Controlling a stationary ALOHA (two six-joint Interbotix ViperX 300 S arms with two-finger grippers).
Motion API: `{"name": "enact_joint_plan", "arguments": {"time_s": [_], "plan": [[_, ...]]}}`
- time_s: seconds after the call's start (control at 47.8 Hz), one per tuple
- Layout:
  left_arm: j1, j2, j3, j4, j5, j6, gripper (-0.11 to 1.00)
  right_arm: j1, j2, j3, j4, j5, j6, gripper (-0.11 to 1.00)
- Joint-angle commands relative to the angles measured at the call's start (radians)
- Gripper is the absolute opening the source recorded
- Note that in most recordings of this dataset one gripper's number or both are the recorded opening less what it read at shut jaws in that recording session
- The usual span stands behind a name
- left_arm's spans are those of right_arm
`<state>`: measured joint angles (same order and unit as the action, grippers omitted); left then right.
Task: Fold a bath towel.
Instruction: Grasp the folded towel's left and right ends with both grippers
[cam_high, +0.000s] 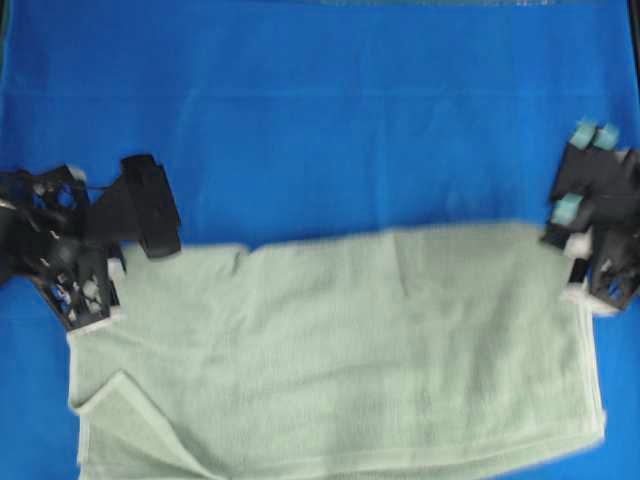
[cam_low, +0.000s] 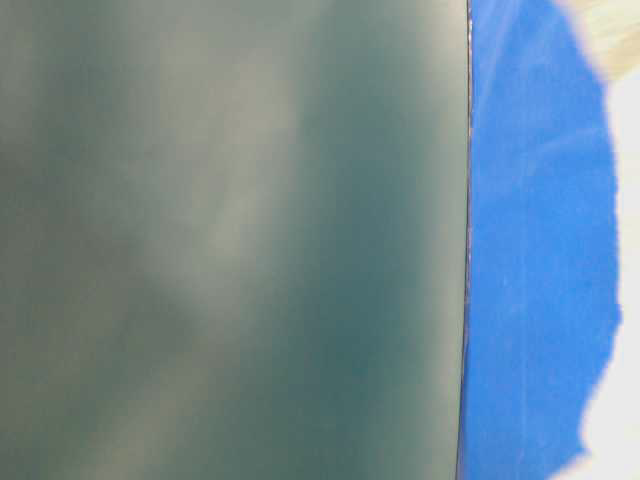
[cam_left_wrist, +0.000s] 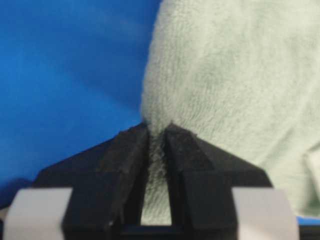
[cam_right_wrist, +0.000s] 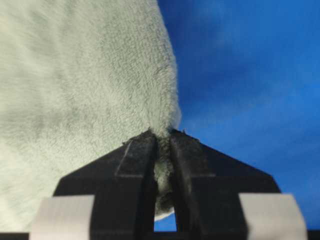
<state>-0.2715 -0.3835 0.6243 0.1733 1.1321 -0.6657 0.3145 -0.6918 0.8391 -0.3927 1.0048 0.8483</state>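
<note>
The bath towel (cam_high: 350, 350), pale sage-green terry, is spread across the lower half of the overhead view on the blue cloth, with its near left corner turned over. My left gripper (cam_high: 112, 272) is shut on the towel's far left corner; the left wrist view shows terry (cam_left_wrist: 235, 75) pinched between the black fingers (cam_left_wrist: 125, 165). My right gripper (cam_high: 568, 255) is shut on the far right corner; the right wrist view shows towel (cam_right_wrist: 75, 90) squeezed between its fingers (cam_right_wrist: 190, 165). The table-level view is filled by a blurred grey-green surface (cam_low: 230, 240), likely the towel close to the lens.
The bright blue cloth (cam_high: 320, 110) covers the table behind and beside the towel. The towel's near edge runs to the bottom of the overhead view. In the table-level view the blue cloth (cam_low: 530, 250) shows at the right.
</note>
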Motion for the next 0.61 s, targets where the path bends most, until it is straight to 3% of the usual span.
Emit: {"name": "enact_joint_plan", "arguments": {"time_s": [0.0,0.251,0.355,0.481,0.585], "plan": [[-0.025,-0.032,-0.115,0.000,0.064,-0.002,0.09,0.020,-0.043,-0.075,-0.071,0.051,0.003,0.08],[-0.129,-0.009,-0.351,0.003,0.107,-0.074,0.09,0.020,-0.061,-0.153,-0.221,0.166,0.003,0.08],[-0.166,0.008,-0.387,0.008,0.098,-0.089,0.09,-0.006,-0.041,-0.150,-0.339,0.155,0.014,0.08],[-0.195,0.041,-0.416,0.008,0.031,-0.097,0.09,-0.132,0.018,-0.158,-0.528,0.109,0.069,0.08],[-0.233,0.092,-0.466,0.014,-0.072,-0.098,0.09,-0.276,0.072,-0.170,-0.623,0.060,0.078,0.08]]}}
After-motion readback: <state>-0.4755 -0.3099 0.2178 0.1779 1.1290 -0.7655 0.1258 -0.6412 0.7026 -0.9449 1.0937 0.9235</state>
